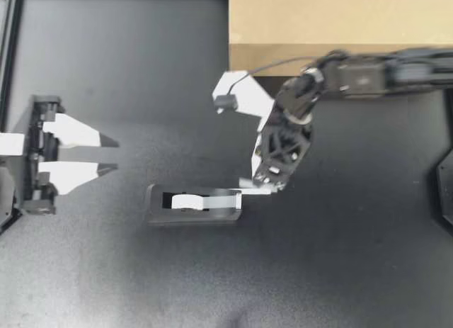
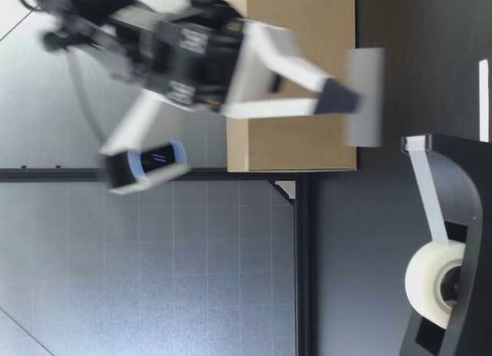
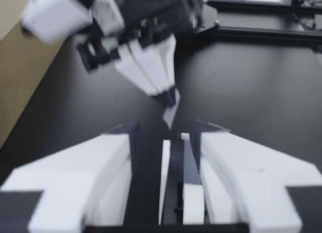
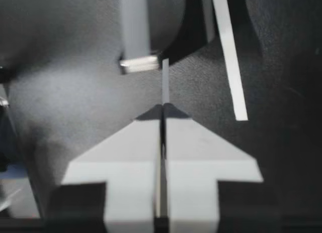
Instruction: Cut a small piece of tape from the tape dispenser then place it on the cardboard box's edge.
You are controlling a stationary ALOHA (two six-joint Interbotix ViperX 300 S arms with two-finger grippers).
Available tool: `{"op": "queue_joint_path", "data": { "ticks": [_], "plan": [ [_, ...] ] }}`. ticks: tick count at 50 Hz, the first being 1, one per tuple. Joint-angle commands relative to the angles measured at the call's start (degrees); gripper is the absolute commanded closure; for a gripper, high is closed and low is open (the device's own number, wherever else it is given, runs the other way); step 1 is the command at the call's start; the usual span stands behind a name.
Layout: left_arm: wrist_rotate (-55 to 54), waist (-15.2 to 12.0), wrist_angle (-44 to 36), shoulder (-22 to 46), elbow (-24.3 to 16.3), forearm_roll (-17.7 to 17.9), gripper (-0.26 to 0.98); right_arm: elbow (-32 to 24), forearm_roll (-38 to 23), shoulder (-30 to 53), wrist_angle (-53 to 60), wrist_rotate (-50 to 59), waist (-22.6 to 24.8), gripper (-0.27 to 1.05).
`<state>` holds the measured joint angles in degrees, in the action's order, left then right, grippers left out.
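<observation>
The black tape dispenser (image 1: 191, 204) lies mid-table with its white roll (image 2: 434, 283) and a strip running up to its cutter (image 2: 415, 144). My right gripper (image 1: 258, 185) hangs tilted just past the dispenser's cutter end, shut on a short piece of tape (image 2: 363, 98) that dangles below its tips. The same piece shows edge-on ahead of the fingertips (image 4: 165, 84) and in the left wrist view (image 3: 170, 113). My left gripper (image 1: 106, 154) moves in the air at the table's left, open and holding nothing, pointing toward the dispenser. The cardboard box (image 1: 318, 23) stands at the back right.
A thin white strip (image 4: 229, 57) lies on the dark table beside the dispenser. Black frame rails (image 1: 10, 52) border the table. Open table surface stretches between my left gripper and the dispenser, and in front of the box.
</observation>
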<state>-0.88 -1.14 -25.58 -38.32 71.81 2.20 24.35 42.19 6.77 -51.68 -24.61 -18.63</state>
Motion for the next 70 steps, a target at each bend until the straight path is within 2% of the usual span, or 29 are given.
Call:
{"op": "queue_joint_path", "data": {
  "ticks": [1,12,30,44,70],
  "plan": [
    [0.09,-0.09,-1.93,2.90,-2.72,0.53,0.35,-0.62,-2.02,-5.19,0.70,0.26,1.05,0.90],
    [0.00,-0.09,-5.27,12.57,-7.21,2.64,0.34,-1.85,-7.12,-9.23,1.32,1.41,3.08,0.90],
    [-0.09,-0.09,-9.93,24.52,-14.85,2.90,0.34,-8.17,-16.17,-10.28,1.32,3.78,3.87,0.90],
    [-0.09,-0.09,-13.27,28.39,-17.40,3.43,0.34,-12.13,-17.05,-8.96,0.97,3.69,5.19,0.90],
    [-1.23,-0.09,-15.29,30.67,-19.60,3.43,0.34,-14.50,-17.14,-7.03,0.79,3.43,5.45,0.90]
  ]
}}
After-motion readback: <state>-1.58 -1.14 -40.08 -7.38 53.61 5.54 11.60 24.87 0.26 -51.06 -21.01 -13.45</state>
